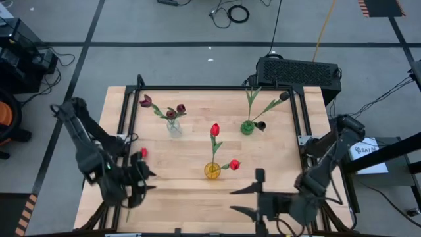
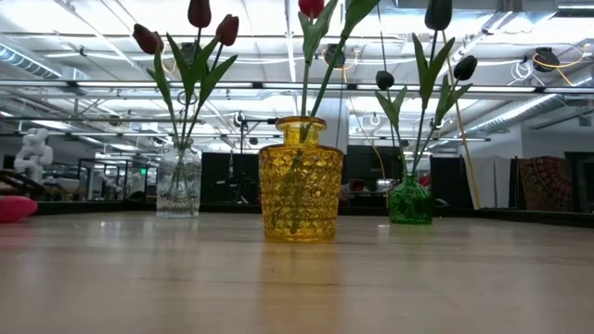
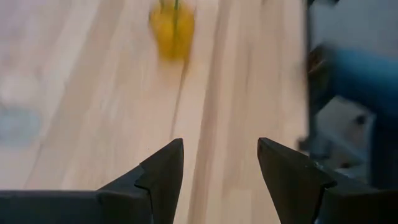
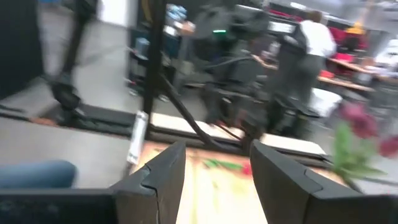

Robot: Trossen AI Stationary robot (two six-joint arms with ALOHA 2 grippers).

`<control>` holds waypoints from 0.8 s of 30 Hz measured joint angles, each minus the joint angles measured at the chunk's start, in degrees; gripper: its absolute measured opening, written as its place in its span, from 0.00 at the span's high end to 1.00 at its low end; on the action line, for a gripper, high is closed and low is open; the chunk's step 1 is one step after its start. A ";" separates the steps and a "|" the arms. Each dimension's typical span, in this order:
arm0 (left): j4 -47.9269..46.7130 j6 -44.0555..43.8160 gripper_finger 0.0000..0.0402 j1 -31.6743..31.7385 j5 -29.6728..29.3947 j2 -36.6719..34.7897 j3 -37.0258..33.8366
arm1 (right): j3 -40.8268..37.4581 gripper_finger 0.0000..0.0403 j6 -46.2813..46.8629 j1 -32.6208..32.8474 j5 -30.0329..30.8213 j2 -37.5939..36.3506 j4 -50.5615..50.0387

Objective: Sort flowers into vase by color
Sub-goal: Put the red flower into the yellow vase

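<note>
Three vases stand on the wooden table point(image 1: 276, 164). A clear vase point(image 1: 173, 126) holds maroon flowers point(image 1: 146, 101), a yellow vase point(image 1: 212, 170) holds red flowers point(image 1: 215, 130), and a green vase point(image 1: 247, 127) holds near-black flowers point(image 1: 284, 96). One red flower point(image 1: 143, 153) lies on the table at the left; its head point(image 2: 14, 208) rests on the wood. My left gripper point(image 1: 150, 180) hovers open just near of it, holding nothing point(image 3: 221, 168). My right gripper point(image 1: 233, 201) is open over the near edge, pointing toward the table's left point(image 4: 217, 168).
A black box point(image 1: 297, 71) sits behind the table's far right corner. Bare wood lies between the yellow vase and the near edge. In the right wrist view a person point(image 4: 314, 37) stands in the room beyond the table.
</note>
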 joint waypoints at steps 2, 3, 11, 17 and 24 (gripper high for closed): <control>-3.59 -5.70 0.47 -1.74 0.49 2.88 -0.12 | 0.00 0.57 1.23 1.84 5.37 -0.36 -3.41; -5.52 -8.42 0.47 -2.47 0.51 4.29 -0.12 | 0.00 0.57 1.83 2.49 7.77 -0.48 -4.58; -15.85 -27.89 0.47 -5.56 5.50 14.21 -0.12 | 0.00 0.57 2.39 6.34 13.88 -0.83 -5.89; -22.69 -42.64 0.47 -5.63 12.07 20.80 -0.14 | 0.00 0.57 2.39 6.31 13.95 -0.83 -5.92; -26.39 -50.92 0.47 -5.61 20.93 25.60 -2.46 | 0.00 0.57 2.53 6.20 13.89 -0.83 -6.02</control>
